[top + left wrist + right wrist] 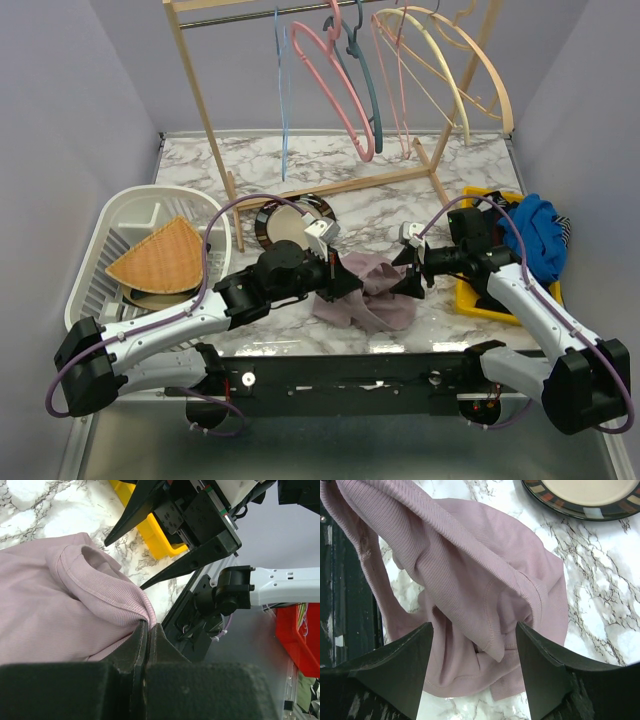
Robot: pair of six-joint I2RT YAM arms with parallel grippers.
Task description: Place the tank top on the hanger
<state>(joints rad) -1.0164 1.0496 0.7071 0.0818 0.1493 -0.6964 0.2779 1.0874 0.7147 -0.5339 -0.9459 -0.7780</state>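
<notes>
Left wrist: tank top pinched in left end effector

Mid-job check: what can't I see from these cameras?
Straps of the tank top: all views, lost in its own folds.
How deep the left claw pinches: left wrist view, its fingers cover it.
Outline of the hanger: top view, edge-on, thin.
Whether the right claw touches fabric: unclear in every view.
</notes>
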